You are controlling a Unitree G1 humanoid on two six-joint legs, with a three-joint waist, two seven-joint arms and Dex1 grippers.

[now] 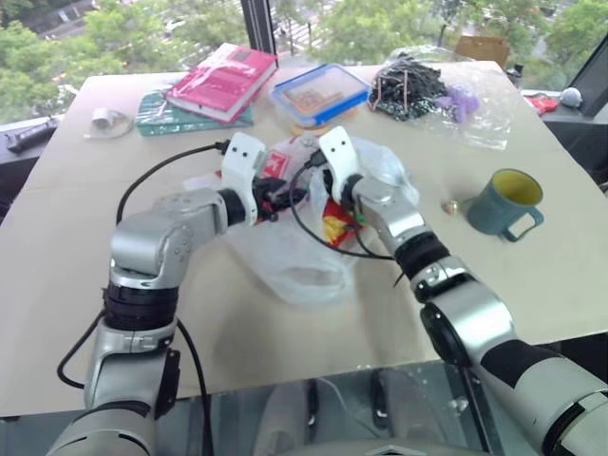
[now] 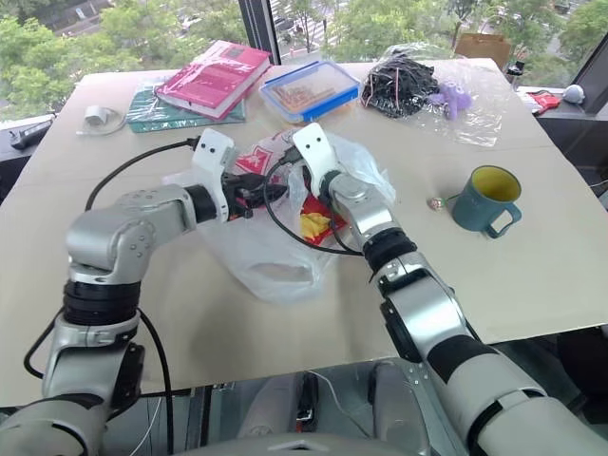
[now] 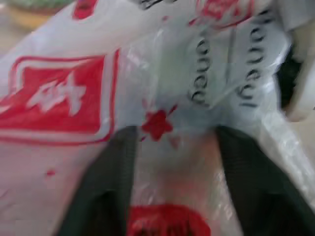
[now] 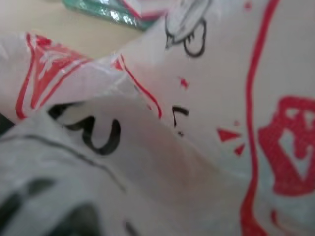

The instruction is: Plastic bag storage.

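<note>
The plastic bag (image 1: 294,256) lies loose and crinkled on the counter (image 1: 95,285), not yet folded or put away. The left gripper (image 3: 172,162) has its jaws spread, with bag film bunched between them but not pinched. The right gripper (image 1: 318,176) pushes into the bag from the other side; I cannot tell how its jaws stand. Most of the job is left.

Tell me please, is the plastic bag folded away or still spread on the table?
Still spread: the plastic bag lies crumpled and loose across the table, not folded.
</note>
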